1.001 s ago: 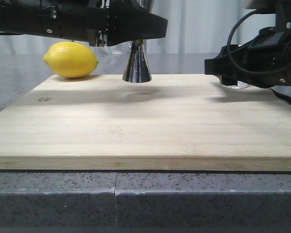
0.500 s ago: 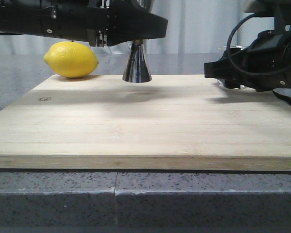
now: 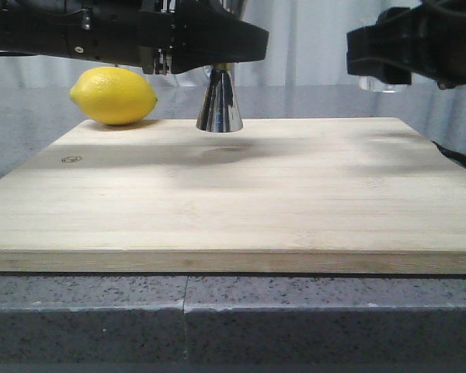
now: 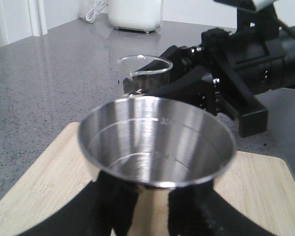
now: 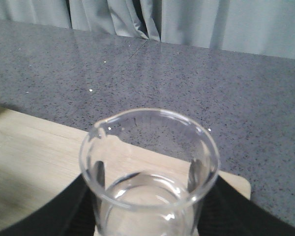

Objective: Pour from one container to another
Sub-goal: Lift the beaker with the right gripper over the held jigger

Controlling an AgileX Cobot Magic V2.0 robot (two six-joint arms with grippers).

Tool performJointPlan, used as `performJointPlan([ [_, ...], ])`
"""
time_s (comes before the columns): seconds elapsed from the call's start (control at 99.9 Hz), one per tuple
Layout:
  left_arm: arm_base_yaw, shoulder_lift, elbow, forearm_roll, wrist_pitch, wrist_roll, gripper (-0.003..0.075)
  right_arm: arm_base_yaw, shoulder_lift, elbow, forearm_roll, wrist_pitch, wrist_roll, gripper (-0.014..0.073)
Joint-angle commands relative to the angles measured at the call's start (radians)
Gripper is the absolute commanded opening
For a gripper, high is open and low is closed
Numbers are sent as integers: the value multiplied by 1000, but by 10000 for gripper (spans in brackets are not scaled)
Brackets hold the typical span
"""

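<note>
The steel jigger (image 3: 220, 105) is held upright just above the back of the wooden board (image 3: 233, 194). My left gripper (image 3: 221, 61) is shut on its waist, the black fingers (image 4: 113, 196) flanking the stem under the open cup (image 4: 157, 142). The glass beaker (image 5: 150, 167) is held upright in my right gripper (image 5: 150, 211), which is shut on its sides. What looks like clear liquid shows in its lower part. In the front view the beaker's base (image 3: 382, 84) hangs well above the board's back right corner, under the right gripper (image 3: 380, 56). The left wrist view shows the beaker (image 4: 146, 73) beyond the jigger, apart from it.
A yellow lemon (image 3: 113, 95) lies at the board's back left corner, left of the jigger. The board rests on a grey speckled counter (image 3: 233, 318). A white appliance (image 4: 135, 14) stands far back on the counter.
My right gripper has lifted the beaker off the board's back right corner, straight up to about the jigger's top. The left gripper and jigger have not moved.
</note>
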Motion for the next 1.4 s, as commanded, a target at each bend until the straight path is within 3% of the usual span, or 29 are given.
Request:
performJointPlan([
  [0.0,-7,-59,-31,-85,102,-8,238,-3,-76,-75,-60,40,-7,270],
  [0.29,-7,-59,-31,-85,102,-8,238,42,-133,-320,-154,518,-7,270],
  [0.571,-7,-59,-31,-85,102,-8,238,145,-131,-533,-195,810,-98,270],
  [0.921,-7,-59,-31,-85,102,-8,238,207,-45,-710,-192,1055,-226,270],
  [1.391,-7,-59,-31,-85,102,-8,238,253,116,-899,-241,1249,-333,270],
])
